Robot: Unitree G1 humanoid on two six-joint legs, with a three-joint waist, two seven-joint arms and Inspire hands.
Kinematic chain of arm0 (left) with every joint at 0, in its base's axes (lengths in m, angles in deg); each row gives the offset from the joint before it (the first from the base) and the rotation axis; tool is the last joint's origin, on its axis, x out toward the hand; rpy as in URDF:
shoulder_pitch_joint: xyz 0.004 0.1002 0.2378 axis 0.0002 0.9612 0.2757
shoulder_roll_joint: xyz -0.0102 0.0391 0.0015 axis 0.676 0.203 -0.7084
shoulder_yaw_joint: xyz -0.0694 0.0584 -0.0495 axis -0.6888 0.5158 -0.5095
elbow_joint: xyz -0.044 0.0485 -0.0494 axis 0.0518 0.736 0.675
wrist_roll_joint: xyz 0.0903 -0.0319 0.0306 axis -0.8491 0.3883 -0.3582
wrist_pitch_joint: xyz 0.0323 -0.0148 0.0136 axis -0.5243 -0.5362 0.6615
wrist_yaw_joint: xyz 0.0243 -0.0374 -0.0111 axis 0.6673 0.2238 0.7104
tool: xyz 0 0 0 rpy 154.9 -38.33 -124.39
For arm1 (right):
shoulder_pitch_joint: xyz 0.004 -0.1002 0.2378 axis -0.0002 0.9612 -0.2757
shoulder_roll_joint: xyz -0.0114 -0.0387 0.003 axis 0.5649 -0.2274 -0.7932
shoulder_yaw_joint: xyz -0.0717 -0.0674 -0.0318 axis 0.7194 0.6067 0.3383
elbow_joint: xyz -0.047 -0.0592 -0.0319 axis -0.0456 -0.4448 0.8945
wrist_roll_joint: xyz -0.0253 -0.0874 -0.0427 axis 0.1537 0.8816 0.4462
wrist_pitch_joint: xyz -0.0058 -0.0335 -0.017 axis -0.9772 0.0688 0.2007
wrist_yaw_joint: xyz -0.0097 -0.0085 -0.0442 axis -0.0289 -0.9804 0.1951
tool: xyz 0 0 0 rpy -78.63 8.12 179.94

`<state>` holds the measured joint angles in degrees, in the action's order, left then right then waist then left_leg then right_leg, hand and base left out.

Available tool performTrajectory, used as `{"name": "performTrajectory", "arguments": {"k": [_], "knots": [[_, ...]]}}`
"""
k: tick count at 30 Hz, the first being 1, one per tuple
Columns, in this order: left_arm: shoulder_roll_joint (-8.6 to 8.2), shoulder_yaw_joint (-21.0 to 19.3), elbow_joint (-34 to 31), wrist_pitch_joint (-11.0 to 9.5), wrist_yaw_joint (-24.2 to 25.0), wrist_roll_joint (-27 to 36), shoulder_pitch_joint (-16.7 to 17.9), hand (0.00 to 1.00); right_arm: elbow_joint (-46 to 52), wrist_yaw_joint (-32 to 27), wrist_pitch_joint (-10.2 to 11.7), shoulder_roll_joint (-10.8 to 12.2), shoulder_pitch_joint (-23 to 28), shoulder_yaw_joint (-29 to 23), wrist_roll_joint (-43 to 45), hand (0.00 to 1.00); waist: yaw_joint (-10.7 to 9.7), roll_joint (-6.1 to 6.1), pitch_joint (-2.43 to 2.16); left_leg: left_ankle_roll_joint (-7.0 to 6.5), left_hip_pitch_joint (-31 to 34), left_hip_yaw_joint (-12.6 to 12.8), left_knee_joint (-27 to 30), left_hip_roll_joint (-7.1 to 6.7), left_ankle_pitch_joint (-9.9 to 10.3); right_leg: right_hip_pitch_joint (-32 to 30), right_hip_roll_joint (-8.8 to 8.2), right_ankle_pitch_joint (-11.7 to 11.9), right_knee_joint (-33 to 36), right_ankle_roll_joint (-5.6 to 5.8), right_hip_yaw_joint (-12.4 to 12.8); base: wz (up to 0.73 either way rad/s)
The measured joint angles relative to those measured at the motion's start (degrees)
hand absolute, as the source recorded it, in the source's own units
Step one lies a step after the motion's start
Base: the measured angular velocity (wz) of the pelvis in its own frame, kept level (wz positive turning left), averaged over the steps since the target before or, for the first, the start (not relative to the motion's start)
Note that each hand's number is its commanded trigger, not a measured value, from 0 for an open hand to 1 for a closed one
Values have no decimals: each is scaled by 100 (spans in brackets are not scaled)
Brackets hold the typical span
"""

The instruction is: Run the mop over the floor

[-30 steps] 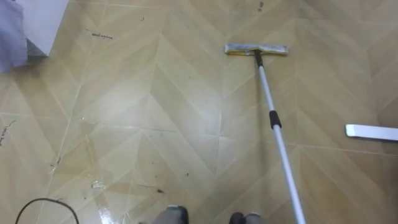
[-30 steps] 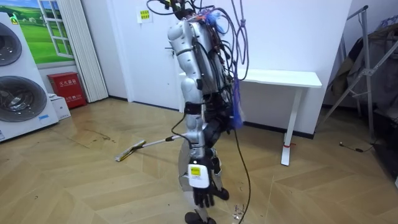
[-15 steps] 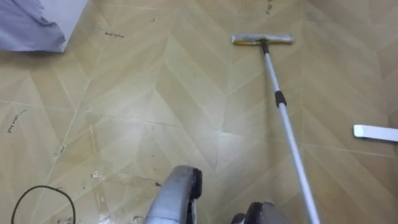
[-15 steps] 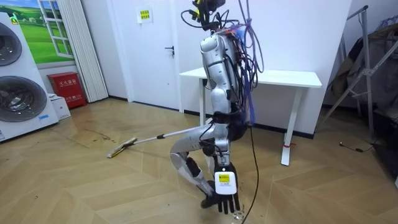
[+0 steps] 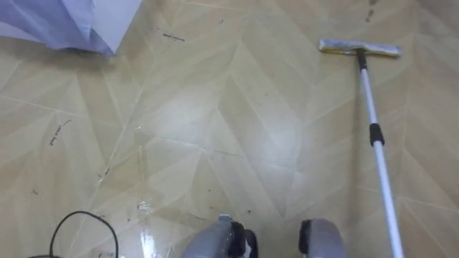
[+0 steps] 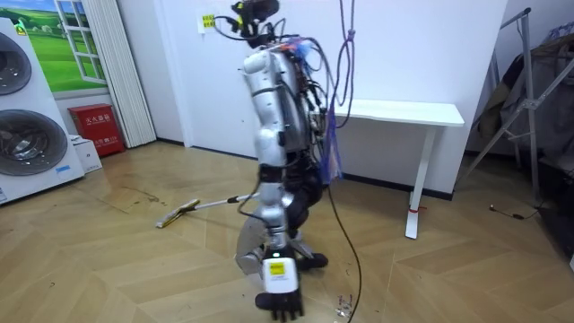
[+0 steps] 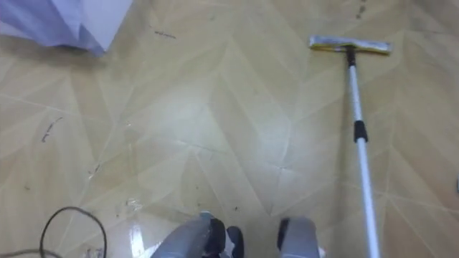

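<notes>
Room view: left hand (image 6: 280,303) hangs, fingers straight and empty; eye views show the mop (image 5: 374,134), head on the floor (image 5: 215,107).

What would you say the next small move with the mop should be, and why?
Probably sweep the mop head leftward across the floor: it lies flat far ahead on the right at the end of the outstretched pole, while the dark marks and the shiny patch lie to its left.
</notes>
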<state>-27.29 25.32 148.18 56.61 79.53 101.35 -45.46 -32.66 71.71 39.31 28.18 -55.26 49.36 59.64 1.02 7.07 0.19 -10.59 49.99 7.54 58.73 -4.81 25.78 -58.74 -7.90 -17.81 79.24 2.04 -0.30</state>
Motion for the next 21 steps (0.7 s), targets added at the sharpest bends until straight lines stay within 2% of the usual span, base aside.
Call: {"name": "performTrajectory", "arguments": {"k": [1,2,3,4,5,6,7,8,9,10,11,12,13,14,15,16,17,18,19,20,21], "knots": [[-25,34,-36,-12,3,-4,9,0,36,-66,0,97,58,-5,-92,100,-5,24,11,-22,-66,16,-39,-5,84,-109,153,-60,-560,-3,7,-16],[-40,92,-36,-8,2,-7,46,0,47,-113,-11,176,53,-29,-107,100,11,25,11,-23,-202,61,-114,-11,169,-131,250,-65,-1200,-15,-31,-22],[-55,98,-37,2,2,-7,78,0,50,-122,-39,190,31,-59,-92,100,31,18,16,-8,-278,61,-146,-10,229,-110,301,-59,-1526,-41,-72,-28],[-77,92,-28,40,-9,8,143,0,49,-143,-136,190,-111,-84,-70,100,76,-31,47,21,-475,76,-201,-11,348,-36,324,-1,-2067,-177,-230,-28],[-79,93,-29,83,-44,9,221,0,6,-187,-283,172,-324,-124,-2,100,124,-95,46,68,-631,88,-208,-11,488,60,337,64,-2371,-334,-365,-24],[-80,93,-28,117,-86,16,249,0,-12,-207,-358,147,-471,-132,46,100,131,-136,58,100,-710,113,-193,-5,555,99,342,46,-2350,-439,-363,-21],[-77,92,-26,181,-149,60,267,0,-47,-263,-459,64,-796,-230,160,100,222,-240,60,251,-751,167,49,30,621,138,338,-81,-2214,-516,-373,-29],[-41,96,-53,203,-232,156,254,0,-99,-323,-516,-35,-1198,-226,197,100,393,-322,99,763,-443,197,847,201,273,171,438,-204,-2047,-591,-336,-42],[4,103,-92,210,-275,227,261,0,-96,-352,-519,-62,-1390,-223,200,100,480,-429,113,949,-257,260,1315,295,-77,166,518,-253,-1936,-633,-224,-61],[64,103,-154,209,-382,365,278,0,-88,-364,-485,-119,-1765,-219,194,100,702,-637,142,1076,171,330,2131,415,-1086,182,605,-408,-1729,-676,-63,-56],[76,122,-199,212,-448,480,303,0,-71,-343,-436,-187,-2068,-157,152,100,856,-811,183,1107,630,273,2710,432,-2111,263,637,-549,-1609,-727,3,-44],[75,172,-216,212,-446,529,312,0,-32,-320,-392,-232,-2190,-131,113,100,884,-823,183,1120,838,192,2910,450,-2231,321,683,-594,-1583,-771,4,-17],[77,210,-253,215,-436,535,340,0,67,-234,-268,-300,-2371,-111,-21,100,984,-851,197,1060,1199,126,2947,558,-2072,427,719,-736,-1525,-769,-25,0],[79,208,-348,220,-393,503,417,0,103,-136,-105,-323,-2460,-101,-139,100,1038,-843,195,995,1358,123,2425,636,-1777,585,742,-880,-1519,-714,-29,4],[80,203,-414,216,-357,476,480,0,117,-90,-60,-320,-2458,-88,-173,100,1041,-849,194,983,1331,133,1899,618,-1649,683,746,-957,-1544,-687,-31,11],[79,212,-467,177,-282,435,598,0,116,-34,-37,-310,-2373,-41,-312,100,1038,-872,203,966,1097,87,654,595,-1536,926,744,-1097,-1635,-635,-47,11],[82,191,-453,158,-198,408,653,0,114,-5,-18,-310,-2165,16,-466,100,1014,-753,176,952,791,-6,-448,615,-1526,1205,741,-1252,-1774,-600,-123,13],[84,161,-431,166,-164,324,654,0,113,0,19,-312,-1974,16,-497,100,992,-727,172,727,690,20,-675,596,-1365,1350,709,-1344,-1815,-564,-145,40],[83,85,-388,171,-119,186,641,0,99,8,51,-333,-1521,13,-496,100,871,-712,139,479,518,40,-715,417,-1175,1586,535,-1466,-1907,-411,-193,72],[70,79,-369,153,-80,137,597,0,69,-30,40,-373,-1040,12,-481,100,736,-643,98,296,428,62,-656,272,-960,1661,403,-1482,-1700,-360,-160,81],[58,84,-368,147,-76,119,574,0,56,-55,31,-381,-791,18,-481,100,678,-595,94,238,377,63,-580,196,-826,1584,362,-1359,-1420,-249,-120,52]]}}
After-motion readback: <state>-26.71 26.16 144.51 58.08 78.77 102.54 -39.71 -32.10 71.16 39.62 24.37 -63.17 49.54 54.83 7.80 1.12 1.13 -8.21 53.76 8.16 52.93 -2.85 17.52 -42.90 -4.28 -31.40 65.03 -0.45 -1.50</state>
